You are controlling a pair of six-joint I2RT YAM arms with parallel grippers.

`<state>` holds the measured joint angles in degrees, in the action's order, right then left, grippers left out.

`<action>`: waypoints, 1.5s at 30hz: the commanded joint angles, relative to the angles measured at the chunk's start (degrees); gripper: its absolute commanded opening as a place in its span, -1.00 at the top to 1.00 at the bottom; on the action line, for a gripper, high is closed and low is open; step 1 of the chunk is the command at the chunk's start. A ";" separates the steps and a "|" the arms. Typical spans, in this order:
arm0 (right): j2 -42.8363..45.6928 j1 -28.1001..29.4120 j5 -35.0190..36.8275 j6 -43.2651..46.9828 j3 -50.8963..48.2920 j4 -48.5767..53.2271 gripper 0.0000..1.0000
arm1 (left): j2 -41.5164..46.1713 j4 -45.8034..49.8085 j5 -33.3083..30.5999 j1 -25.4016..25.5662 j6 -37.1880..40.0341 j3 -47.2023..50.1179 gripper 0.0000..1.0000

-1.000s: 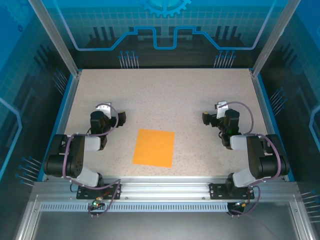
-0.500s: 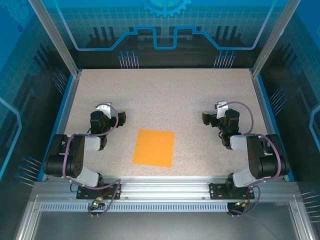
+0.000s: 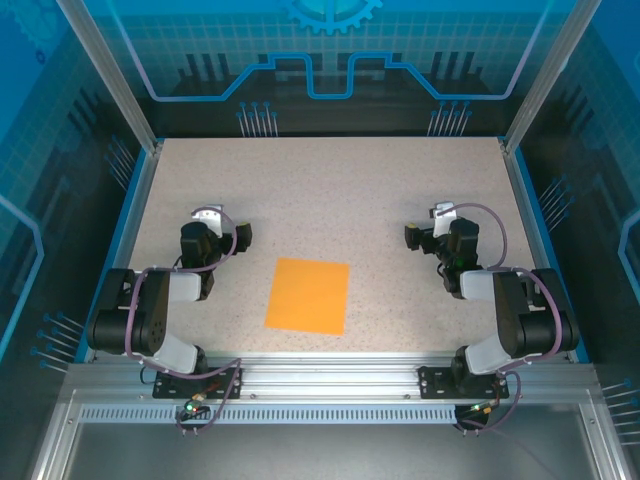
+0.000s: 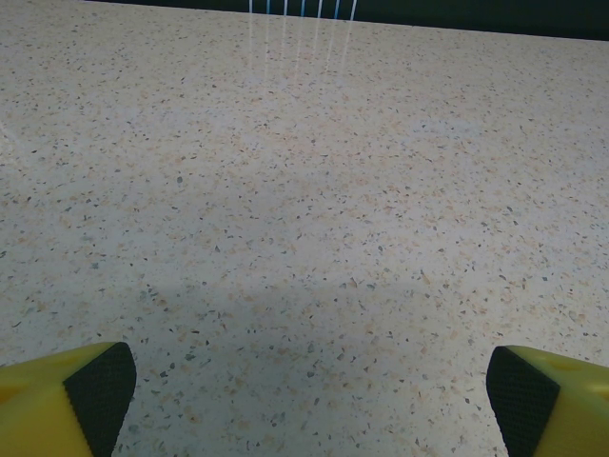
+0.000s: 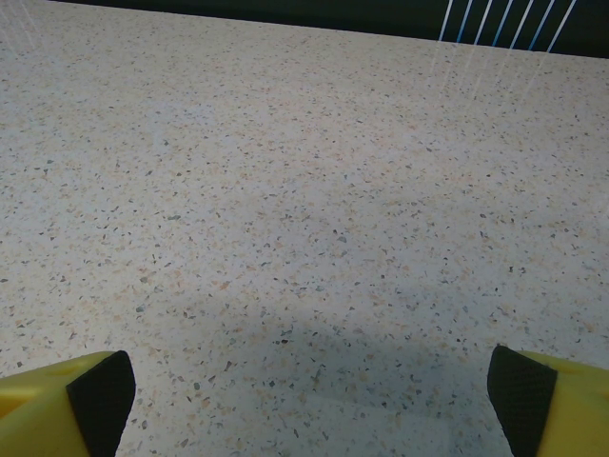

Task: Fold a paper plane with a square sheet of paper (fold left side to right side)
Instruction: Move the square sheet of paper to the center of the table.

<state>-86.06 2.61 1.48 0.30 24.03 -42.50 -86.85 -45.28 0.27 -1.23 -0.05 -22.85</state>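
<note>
Orange square sheet of paper [image 3: 308, 296] lies flat, unfolded, at six o'clock on the counter [image 3: 330, 190] — left hand [image 3: 243, 236] at its nine, right hand [image 3: 412, 236] at its three, both released wide. Pinch the left edge low, sweep rightward, align edges.

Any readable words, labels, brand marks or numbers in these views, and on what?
No text can be read.
square sheet of paper: plain orange, unprinted.
table: speckled, unmarked.
back wall: gear graphic and lines, no letters.
white patch on left arm, white patch on right arm: too small to tell.
</note>
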 commanded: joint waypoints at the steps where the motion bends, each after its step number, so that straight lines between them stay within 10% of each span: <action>1: 0.09 0.25 0.65 0.12 0.80 -0.17 -0.99 | 0.09 0.30 0.00 0.23 -0.25 -0.90 -0.97; 9: 14.68 -0.61 -2.24 -3.62 8.63 22.47 -1.00 | 0.67 1.82 -0.97 0.26 -0.61 -1.65 -0.97; 19: 31.06 9.13 1.47 -21.57 12.98 43.39 -1.00 | 17.25 47.27 1.43 1.18 -22.28 -19.72 -0.98; 33: 32.43 17.24 8.74 -25.82 16.68 54.98 -1.00 | 14.49 77.10 5.17 32.58 -26.10 -25.87 -0.52; 45: 34.05 18.00 10.26 -26.75 16.92 57.52 -0.99 | -3.06 79.56 0.19 44.28 -24.34 -33.69 0.10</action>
<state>-53.60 19.73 10.26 -25.54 39.07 13.45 -87.88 31.59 3.25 41.89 -25.36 -53.17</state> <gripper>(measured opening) 0.997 0.449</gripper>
